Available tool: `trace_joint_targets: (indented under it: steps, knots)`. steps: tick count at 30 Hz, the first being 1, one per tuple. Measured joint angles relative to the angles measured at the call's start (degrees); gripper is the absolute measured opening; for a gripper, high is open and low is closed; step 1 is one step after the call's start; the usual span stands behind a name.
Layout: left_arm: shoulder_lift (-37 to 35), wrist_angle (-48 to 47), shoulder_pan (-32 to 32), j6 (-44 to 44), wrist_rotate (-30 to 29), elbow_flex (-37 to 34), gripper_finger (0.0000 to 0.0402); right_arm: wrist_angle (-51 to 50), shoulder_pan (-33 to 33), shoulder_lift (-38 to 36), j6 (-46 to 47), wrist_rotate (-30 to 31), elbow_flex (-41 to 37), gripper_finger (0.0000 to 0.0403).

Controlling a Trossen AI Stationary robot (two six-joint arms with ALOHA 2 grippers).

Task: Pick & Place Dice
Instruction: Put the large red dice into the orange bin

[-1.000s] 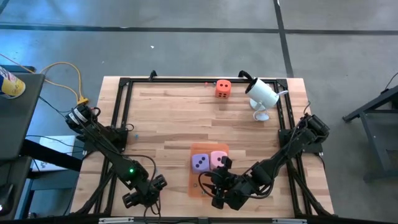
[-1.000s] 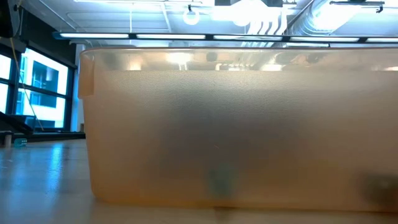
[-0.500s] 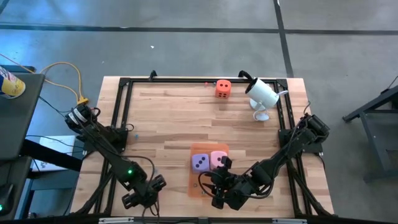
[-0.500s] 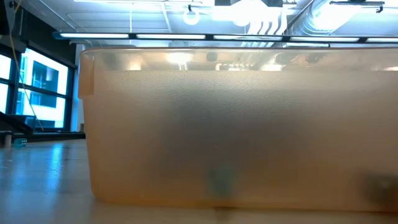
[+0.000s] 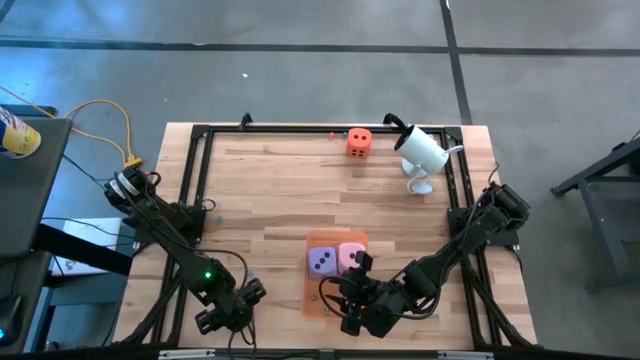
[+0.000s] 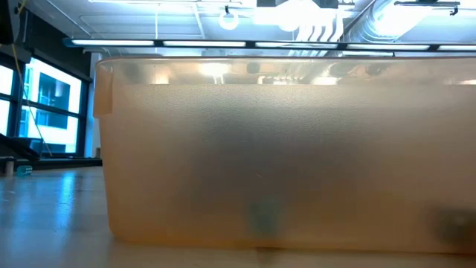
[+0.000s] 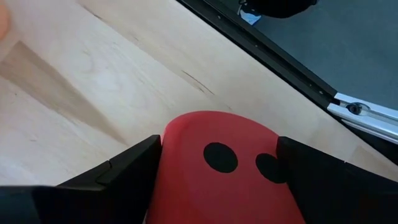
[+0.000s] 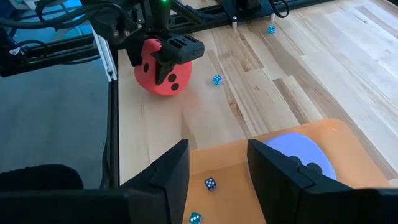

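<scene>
1. Left end effector (image 5: 222, 318) at the near-left corner of the surface (image 5: 270, 200), fingers clamped on the red die (image 7: 227, 168).
2. Right end effector (image 8: 217, 168) high over the near edge of the orange mat (image 5: 322, 296), fingers apart, nothing between them.
3. Purple die (image 5: 321, 262) and pink die (image 5: 350, 257) sit side by side on the mat, just beyond the right end effector.
4. Orange die (image 5: 359, 142) at the far edge, near the white camera (image 5: 421, 152).
5. Tiny blue dice (image 8: 210, 183) lie on the mat and wood.
</scene>
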Motion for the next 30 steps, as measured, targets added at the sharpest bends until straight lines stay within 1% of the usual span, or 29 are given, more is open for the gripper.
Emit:
trace_joint_targets:
  steps: [7,14,18,23,26,30]
  knots:
    - [-0.1,0.0,0.4,-1.8,-0.1,0.0,0.0308,0.0,0.0,0.0,0.0,-1.5,0.0,0.0151]
    - [-2.3,-2.0,0.9,-2.0,-1.3,-0.2,0.0304,0.5,0.1,0.0,-0.2,-2.6,0.0,0.0151]
    - [-4.4,-3.5,3.1,-2.0,-1.1,-0.4,0.0303,2.8,0.1,0.0,-2.7,-3.1,0.0,0.0151]
    - [-6.8,-4.1,7.4,-3.3,-0.2,-0.6,0.0303,5.7,0.1,0.0,-5.1,-6.0,0.0,0.0151]
    - [-8.0,-3.1,9.3,-5.0,-0.7,-0.6,0.0302,6.1,0.2,0.0,-5.7,-7.2,0.0,0.0151]
    - [-9.6,-1.2,10.9,-5.6,-0.9,-0.6,0.0302,6.0,0.7,0.0,-5.8,-7.3,0.0,0.0151]
